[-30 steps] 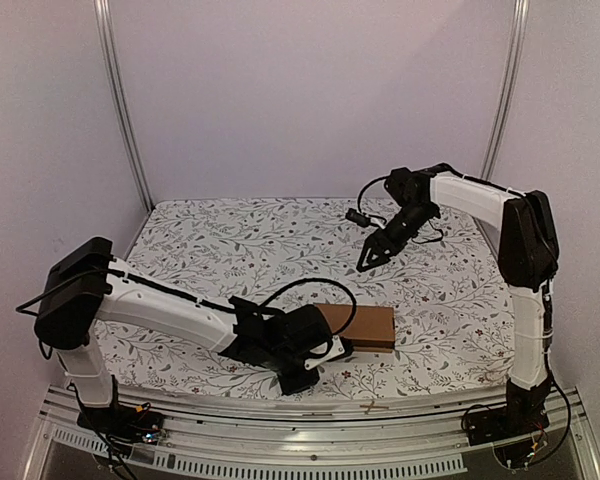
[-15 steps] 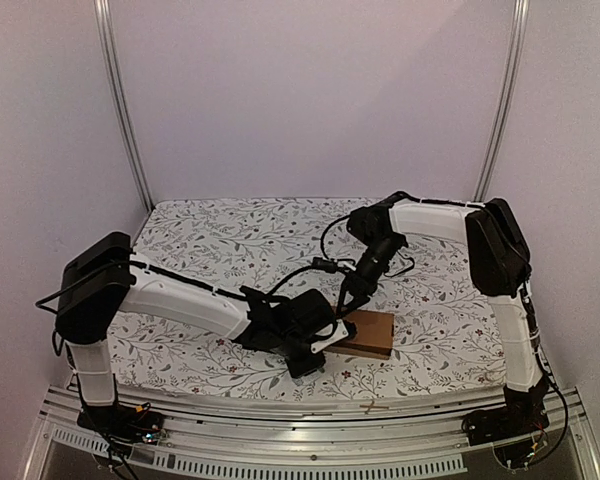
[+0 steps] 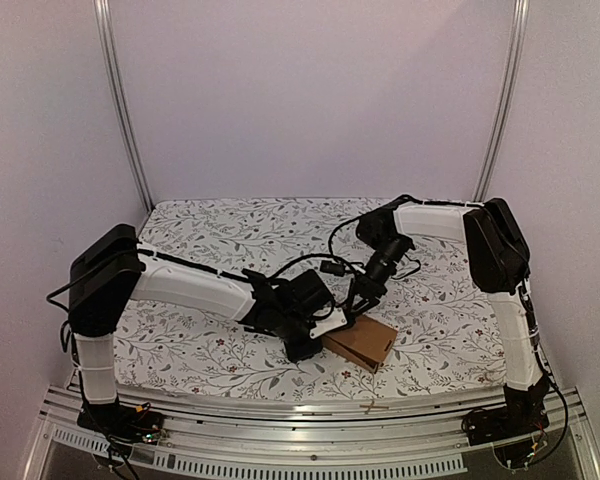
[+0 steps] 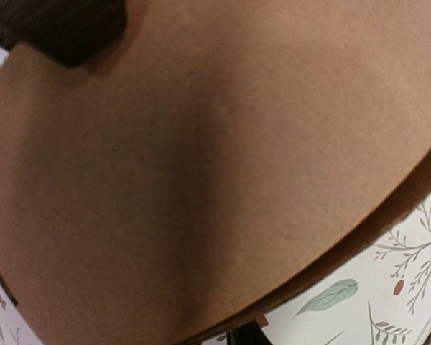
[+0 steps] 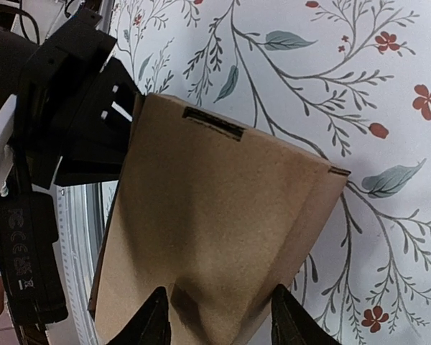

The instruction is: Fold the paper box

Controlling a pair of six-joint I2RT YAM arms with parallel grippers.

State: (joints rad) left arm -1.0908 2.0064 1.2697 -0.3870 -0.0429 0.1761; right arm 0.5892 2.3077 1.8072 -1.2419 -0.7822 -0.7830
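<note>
On floral cloth (image 3: 210,240), the paper box (image 3: 365,343): matte brown cardboard, slotted.

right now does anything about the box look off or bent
Yes: the paper box lies skewed to the table edge, one end in the left gripper, and its top panel looks dented near the right gripper.

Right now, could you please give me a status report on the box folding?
Left tool shut on paper box end. Right tool straddling another edge, grip unclear. Box tilted over the floral cloth. Nothing else seen in the way.
</note>
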